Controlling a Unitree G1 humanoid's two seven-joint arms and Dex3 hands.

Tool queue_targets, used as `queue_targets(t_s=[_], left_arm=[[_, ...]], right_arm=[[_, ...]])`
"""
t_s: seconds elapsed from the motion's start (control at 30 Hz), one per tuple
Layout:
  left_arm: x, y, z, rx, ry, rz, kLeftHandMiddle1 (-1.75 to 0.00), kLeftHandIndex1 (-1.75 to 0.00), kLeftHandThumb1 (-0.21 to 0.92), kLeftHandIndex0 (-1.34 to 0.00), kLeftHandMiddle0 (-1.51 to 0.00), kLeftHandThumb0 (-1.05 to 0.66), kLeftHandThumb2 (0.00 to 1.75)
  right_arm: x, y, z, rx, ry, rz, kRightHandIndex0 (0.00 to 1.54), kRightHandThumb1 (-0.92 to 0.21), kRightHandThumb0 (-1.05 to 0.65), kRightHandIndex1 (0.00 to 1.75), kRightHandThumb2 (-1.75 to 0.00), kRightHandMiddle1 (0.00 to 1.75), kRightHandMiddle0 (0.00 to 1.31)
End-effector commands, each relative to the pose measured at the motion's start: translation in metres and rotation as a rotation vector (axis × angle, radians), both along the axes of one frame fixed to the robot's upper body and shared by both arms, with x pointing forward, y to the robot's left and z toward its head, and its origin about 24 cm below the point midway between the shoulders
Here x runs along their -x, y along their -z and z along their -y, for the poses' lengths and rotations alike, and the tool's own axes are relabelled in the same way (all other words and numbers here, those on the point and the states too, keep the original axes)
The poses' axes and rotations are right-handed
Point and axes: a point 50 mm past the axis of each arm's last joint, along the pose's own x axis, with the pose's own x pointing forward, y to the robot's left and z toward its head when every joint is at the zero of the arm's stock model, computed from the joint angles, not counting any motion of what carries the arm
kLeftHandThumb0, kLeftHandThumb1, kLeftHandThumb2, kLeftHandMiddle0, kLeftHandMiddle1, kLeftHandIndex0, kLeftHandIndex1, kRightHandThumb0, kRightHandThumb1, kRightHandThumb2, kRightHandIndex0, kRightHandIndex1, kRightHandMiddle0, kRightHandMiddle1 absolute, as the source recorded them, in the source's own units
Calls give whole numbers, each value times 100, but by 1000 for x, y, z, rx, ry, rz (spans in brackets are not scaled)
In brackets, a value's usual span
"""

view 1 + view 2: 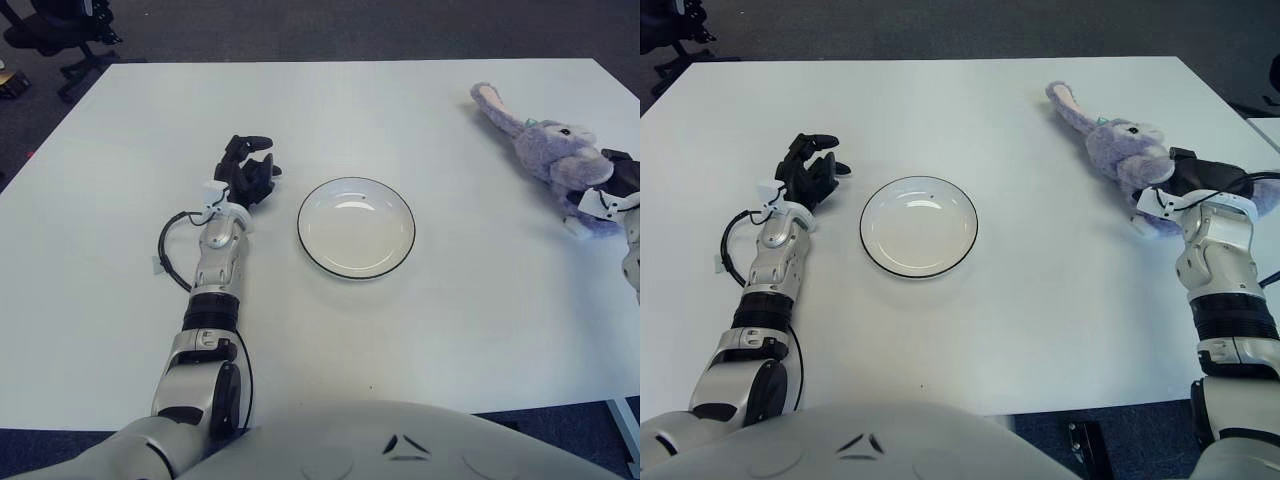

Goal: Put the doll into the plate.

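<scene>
A soft lilac plush rabbit doll (1118,148) with long ears is seen at the upper right of the frame, lying on the white table (1040,300), well apart from the round white plate with a thin dark rim (919,226) at the centre. The plate holds nothing, so the task is judged to be at its start: the doll has yet to be carried across and set down. The right hand (1195,180) is placed against the doll's lower end; a grasp appears to be forming, but whether its fingers are closed on the plush cannot be told. The left hand (247,170) shows just left of the plate, loosely curled and holding nothing. Between doll and plate only bare tabletop is seen. An office chair (60,30) stands beyond the table's upper left corner.
</scene>
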Motion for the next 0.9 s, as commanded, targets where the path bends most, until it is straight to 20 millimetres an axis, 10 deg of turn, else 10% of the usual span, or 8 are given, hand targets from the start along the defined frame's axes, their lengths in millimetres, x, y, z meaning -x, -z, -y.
queue_targets(t_s=[0.0, 0.33, 0.47, 0.5, 0.6, 0.87], left_arm=[[6, 16, -1, 12, -10, -76, -152, -137, 71, -40, -57, -1, 63], [6, 16, 0, 14, -10, -75, -152, -137, 71, -40, -57, -1, 63], [6, 16, 0, 14, -10, -74, -152, -137, 70, -40, -57, -1, 63], [6, 16, 0, 14, -10, -73, -152, -137, 70, -40, -57, -1, 63], [6, 16, 0, 15, -10, -73, -152, -137, 70, -40, -57, -1, 63], [6, 16, 1, 15, -12, -71, -152, -137, 70, -40, -57, -1, 63]], right_arm=[[4, 21, -4, -57, 4, -13, 63, -92, -84, 4, -65, 14, 55], [5, 23, -4, -89, -27, 110, 68, -92, -74, 4, -58, 21, 62], [5, 23, -4, -96, -43, 150, 77, -92, -61, 14, -44, 55, 54], [5, 23, -4, -98, -48, 161, 63, -92, -49, 63, -38, 102, 48], [6, 23, -4, -108, -66, 192, 47, -92, -19, 122, -33, 127, 42], [15, 17, -10, -169, -200, 352, 42, -52, -1, 171, -104, 164, 40]])
